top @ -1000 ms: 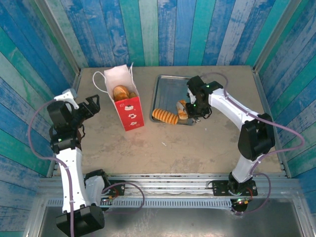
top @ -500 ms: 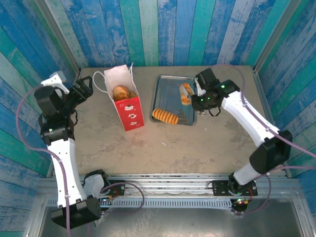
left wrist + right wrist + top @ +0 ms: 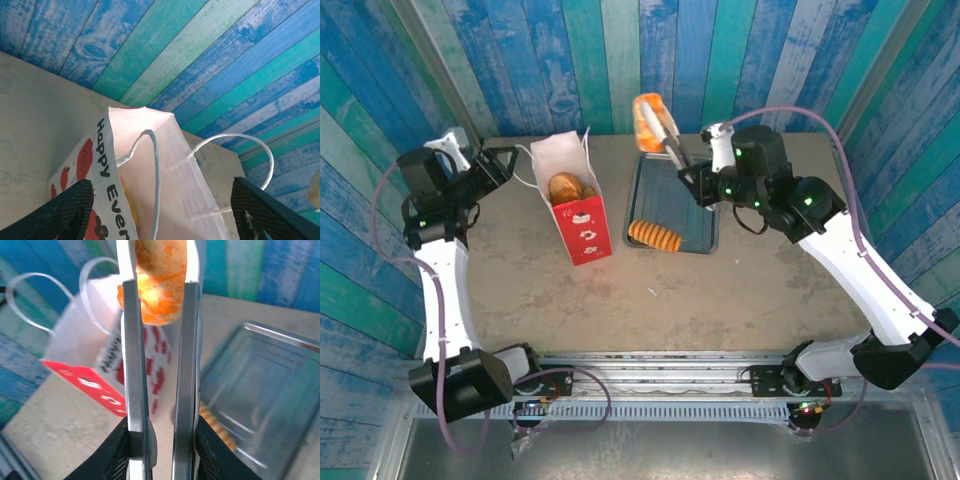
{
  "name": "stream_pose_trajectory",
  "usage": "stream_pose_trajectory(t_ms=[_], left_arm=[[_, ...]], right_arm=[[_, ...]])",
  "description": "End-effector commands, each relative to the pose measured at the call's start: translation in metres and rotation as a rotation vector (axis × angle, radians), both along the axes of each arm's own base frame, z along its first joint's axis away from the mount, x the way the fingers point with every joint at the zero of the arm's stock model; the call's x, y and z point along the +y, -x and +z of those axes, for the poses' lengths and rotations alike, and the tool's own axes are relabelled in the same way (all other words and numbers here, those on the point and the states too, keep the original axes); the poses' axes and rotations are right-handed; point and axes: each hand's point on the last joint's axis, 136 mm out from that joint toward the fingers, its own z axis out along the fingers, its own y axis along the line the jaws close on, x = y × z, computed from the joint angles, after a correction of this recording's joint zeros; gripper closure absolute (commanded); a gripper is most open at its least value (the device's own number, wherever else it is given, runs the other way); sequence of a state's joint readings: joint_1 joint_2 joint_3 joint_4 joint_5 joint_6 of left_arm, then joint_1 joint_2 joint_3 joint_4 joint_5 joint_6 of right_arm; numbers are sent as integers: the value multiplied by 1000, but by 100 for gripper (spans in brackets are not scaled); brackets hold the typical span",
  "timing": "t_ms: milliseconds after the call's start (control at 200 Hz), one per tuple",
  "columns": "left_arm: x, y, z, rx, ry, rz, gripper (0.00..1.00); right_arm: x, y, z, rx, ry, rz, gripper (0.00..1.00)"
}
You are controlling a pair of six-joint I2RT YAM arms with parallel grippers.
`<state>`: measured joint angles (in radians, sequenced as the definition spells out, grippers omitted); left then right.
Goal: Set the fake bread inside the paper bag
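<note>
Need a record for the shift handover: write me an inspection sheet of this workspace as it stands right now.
Surface: beige table, flat and mostly bare.
Job's things: paper bag upright with pastries inside; ridged loaf on the grey tray; one orange pastry held aloft.
Clutter: small pale fleck on the table.
Grippers: right gripper shut on metal tongs holding the orange pastry above the tray's far edge; left gripper open beside the bag's handles.
Cables: purple cables loop along both arms.
Surroundings: blue-teal plank walls; metal rail at the near edge.
</note>
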<state>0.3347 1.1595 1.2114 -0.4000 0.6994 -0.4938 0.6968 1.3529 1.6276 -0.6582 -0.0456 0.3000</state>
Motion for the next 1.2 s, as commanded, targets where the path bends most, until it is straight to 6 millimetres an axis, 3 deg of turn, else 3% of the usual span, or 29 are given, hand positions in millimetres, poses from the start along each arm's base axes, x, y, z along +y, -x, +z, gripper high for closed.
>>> stream_pose_trajectory(t_ms=[0,120,281,416,626,852,1192], left_arm=[[-6,-6,7,-46,22,-55,28],[-5,-11,2,-41,32,-61,34],[-5,-16,-5,-29,40,-71,44],[-2,-19,-12,-15,26,-64,57],[0,-19,-15,-12,5,-54,84],[4,-15,-13,-21,-35,-25,100],[10,-9,-11,-23,-82,22,100]], right_arm=[[25,8,65,-174,-135,78,86],[56,19,80,-224,-154,157,86],[95,24,83,-237,-161,225,86],[125,26,76,-239,-123,254,86],[157,17,47,-188,-32,239,86],[174,1,14,-117,50,201,86],[179,-15,-33,-56,190,152,86]])
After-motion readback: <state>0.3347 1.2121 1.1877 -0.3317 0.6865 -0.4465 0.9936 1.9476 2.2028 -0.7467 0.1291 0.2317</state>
